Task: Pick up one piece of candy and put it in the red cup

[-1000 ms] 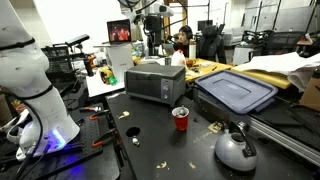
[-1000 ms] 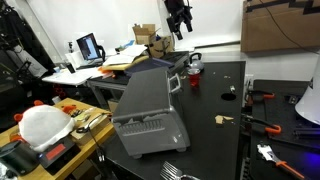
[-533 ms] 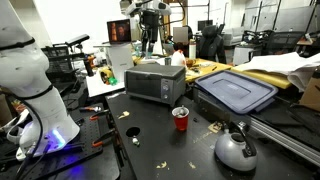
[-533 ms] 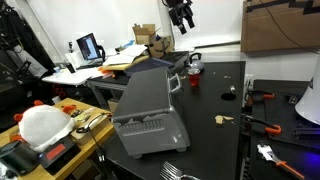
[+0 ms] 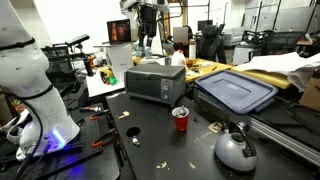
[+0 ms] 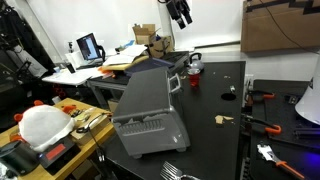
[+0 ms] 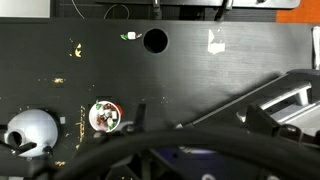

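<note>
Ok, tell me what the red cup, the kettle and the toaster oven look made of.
Red cup: likely thin plastic, glossy red wall, pale rim. Kettle: probably polished metal, bright reflections on its rounded body, dark handle. Toaster oven: seemingly matte grey metal casing, dark glass-like door.

Even room light is recorded in both exterior views. In the wrist view the matte black tabletop is rendered dim; the bottom edge is blurred.
</note>
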### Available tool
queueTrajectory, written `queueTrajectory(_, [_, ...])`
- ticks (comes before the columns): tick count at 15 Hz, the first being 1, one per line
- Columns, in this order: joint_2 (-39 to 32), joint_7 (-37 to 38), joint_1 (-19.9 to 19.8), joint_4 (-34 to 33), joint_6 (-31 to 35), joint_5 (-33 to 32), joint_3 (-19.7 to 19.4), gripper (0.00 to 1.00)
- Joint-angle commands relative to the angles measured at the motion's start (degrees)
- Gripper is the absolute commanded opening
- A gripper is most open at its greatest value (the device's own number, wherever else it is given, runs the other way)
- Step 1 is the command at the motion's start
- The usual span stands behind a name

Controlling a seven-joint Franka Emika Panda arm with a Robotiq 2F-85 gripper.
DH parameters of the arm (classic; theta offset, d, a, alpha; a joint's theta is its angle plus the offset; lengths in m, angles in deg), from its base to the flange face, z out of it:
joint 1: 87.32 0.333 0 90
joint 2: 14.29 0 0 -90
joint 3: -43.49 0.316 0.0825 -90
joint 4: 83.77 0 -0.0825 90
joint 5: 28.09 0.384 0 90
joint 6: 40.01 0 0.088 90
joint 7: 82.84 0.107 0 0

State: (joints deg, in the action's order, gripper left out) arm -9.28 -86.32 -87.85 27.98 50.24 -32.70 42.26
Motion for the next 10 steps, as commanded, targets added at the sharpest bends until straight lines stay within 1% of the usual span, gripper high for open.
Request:
queueTrajectory(1, [-0.4, -0.7, 0.3, -1.6, -1.5, 0.1, 0.4, 1.00])
queueTrajectory(4, [-0.4, 0.8, 0.3, -1.2, -0.7, -0.2, 0.7, 1.00])
queueTrajectory(5, [-0.1, 0.3, 0.2, -0.2, -0.1, 0.0, 0.5, 1.00])
queueTrajectory(10, [-0.2, 0.3, 0.2, -0.2, -0.1, 0.0, 0.5, 1.00])
